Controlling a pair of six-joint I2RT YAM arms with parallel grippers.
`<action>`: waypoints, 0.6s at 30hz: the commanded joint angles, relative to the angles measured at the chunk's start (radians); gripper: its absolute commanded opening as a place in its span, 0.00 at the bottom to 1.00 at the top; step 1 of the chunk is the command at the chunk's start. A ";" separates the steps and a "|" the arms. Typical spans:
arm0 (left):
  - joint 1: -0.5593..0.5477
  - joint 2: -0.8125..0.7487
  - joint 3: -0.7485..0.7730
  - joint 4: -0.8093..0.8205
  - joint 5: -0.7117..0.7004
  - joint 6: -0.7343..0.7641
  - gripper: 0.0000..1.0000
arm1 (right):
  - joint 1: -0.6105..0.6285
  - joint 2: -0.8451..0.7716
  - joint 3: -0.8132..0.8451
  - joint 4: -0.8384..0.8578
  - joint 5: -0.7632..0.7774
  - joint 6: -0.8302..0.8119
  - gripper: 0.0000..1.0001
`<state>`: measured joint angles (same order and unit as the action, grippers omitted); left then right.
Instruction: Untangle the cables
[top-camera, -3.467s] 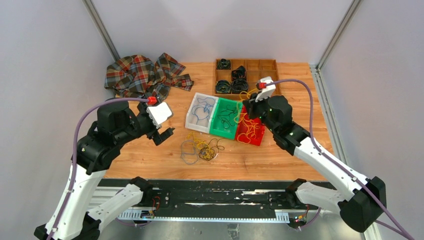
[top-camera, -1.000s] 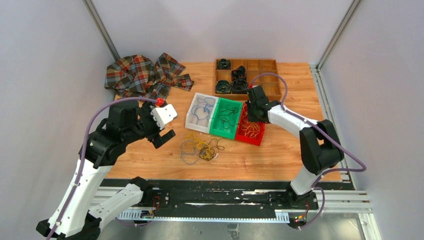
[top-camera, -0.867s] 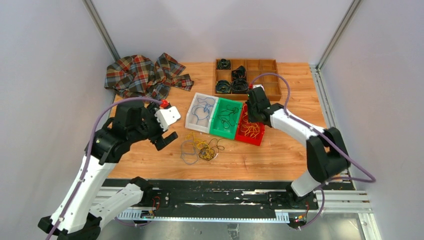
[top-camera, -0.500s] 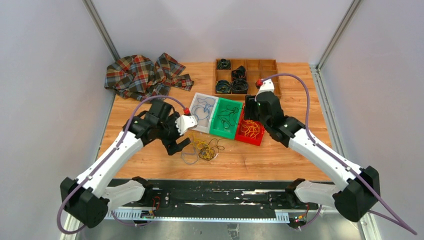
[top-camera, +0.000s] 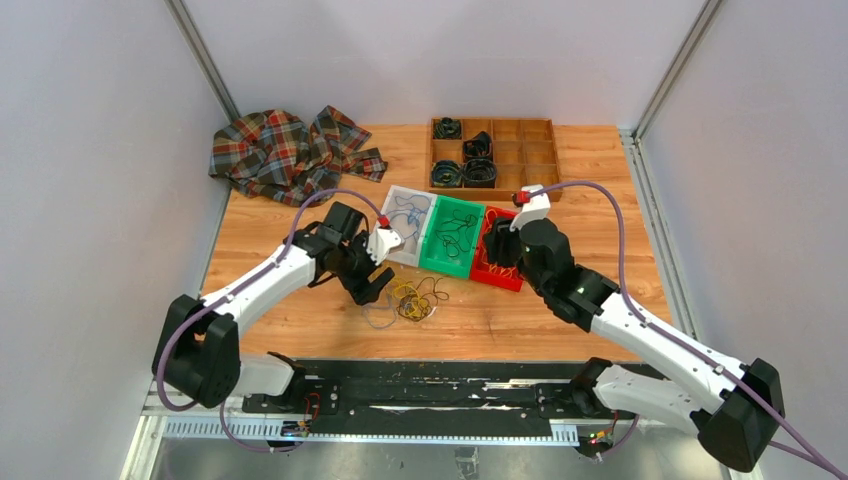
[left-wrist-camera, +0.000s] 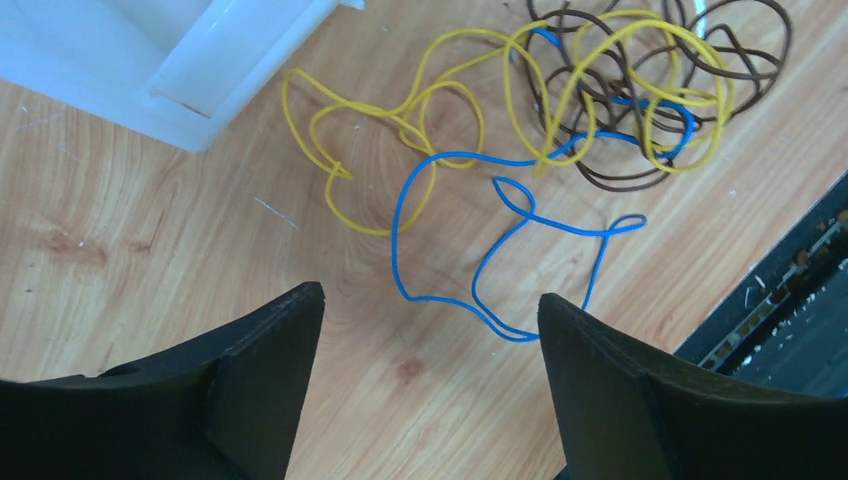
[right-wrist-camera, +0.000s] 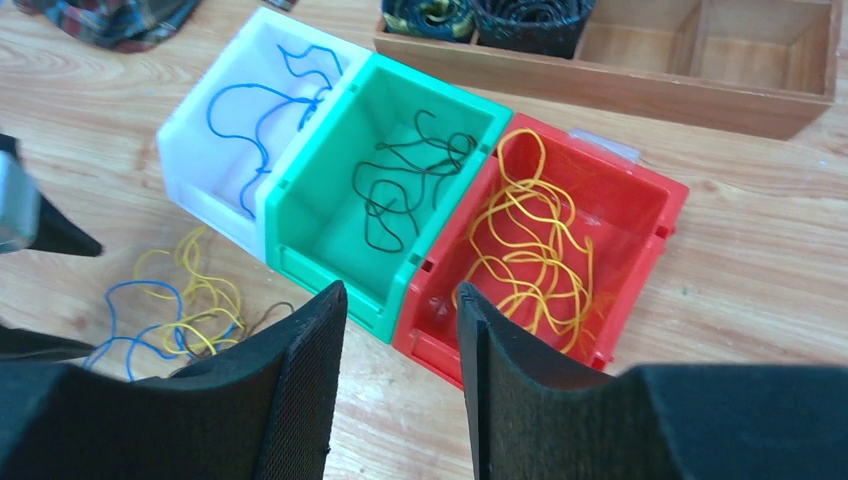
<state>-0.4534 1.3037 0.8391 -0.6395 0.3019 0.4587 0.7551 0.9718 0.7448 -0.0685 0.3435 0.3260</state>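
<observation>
The tangled cables (top-camera: 405, 298) lie on the wooden table in front of the bins: a yellow strand (left-wrist-camera: 330, 165), a blue strand (left-wrist-camera: 480, 157) and dark strands (left-wrist-camera: 610, 180) looped together. My left gripper (top-camera: 372, 285) is open and empty, hovering just left of the clump; in the left wrist view (left-wrist-camera: 430, 300) a blue loop lies between and ahead of its fingertips. My right gripper (top-camera: 500, 255) is open and empty above the near edge of the red bin (top-camera: 510, 282). The clump also shows in the right wrist view (right-wrist-camera: 190, 305).
Three bins stand in a row: white (top-camera: 384, 248) with a blue cable, green (top-camera: 440, 268) with a black cable, red (right-wrist-camera: 440, 345) with yellow cables. A wooden compartment tray (top-camera: 520, 150) with black coils stands behind. A plaid cloth (top-camera: 285, 150) lies back left.
My left arm has reached right and down to the clump's left side. My right gripper has pulled back from over the red bin toward its near edge.
</observation>
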 joint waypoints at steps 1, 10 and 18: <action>0.030 0.045 -0.019 0.093 0.003 -0.065 0.80 | 0.038 -0.003 -0.008 0.087 0.018 -0.006 0.44; 0.037 0.112 -0.048 0.147 0.023 -0.060 0.60 | 0.046 0.019 -0.006 0.119 -0.006 -0.015 0.33; 0.037 0.157 -0.025 0.147 -0.017 -0.009 0.13 | 0.050 0.022 -0.020 0.156 -0.037 -0.013 0.27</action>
<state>-0.4217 1.4651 0.7959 -0.5011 0.3031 0.4156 0.7860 0.9928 0.7441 0.0338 0.3241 0.3176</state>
